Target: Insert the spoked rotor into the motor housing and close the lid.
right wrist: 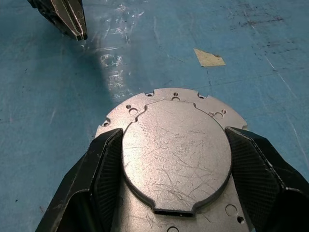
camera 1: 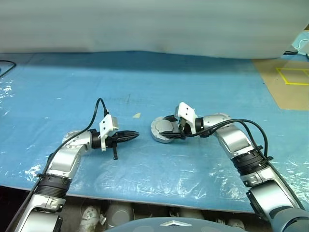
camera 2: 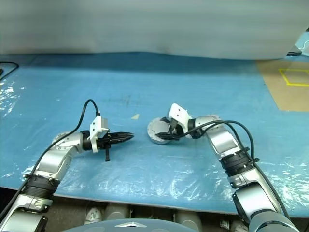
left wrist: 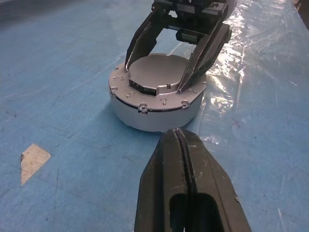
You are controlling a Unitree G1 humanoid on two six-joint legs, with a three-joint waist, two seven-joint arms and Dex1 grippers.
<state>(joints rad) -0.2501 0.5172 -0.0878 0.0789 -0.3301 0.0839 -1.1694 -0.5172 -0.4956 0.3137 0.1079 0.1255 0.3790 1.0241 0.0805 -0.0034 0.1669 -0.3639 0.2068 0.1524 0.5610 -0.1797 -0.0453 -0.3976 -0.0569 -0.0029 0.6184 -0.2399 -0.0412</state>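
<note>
The motor housing point(left wrist: 154, 113), a short silver cylinder, stands on the blue table point(camera 1: 145, 72) near the middle. Its lid point(right wrist: 176, 150) lies flat and closed on top, a scratched round plate. My right gripper point(camera 1: 176, 131) reaches in from the right, tilted down, with one black finger against each side of the lid's raised disc. My left gripper point(camera 1: 134, 135) is shut with nothing in it; it points level at the housing from a short way to its left. The spoked rotor is hidden from view.
A small tan scrap of tape point(camera 1: 137, 115) lies on the blue sheet just behind the left gripper. A brown board with yellow tape lines point(camera 1: 285, 82) sits at the back right. The table's front edge point(camera 1: 145, 200) runs close below both arms.
</note>
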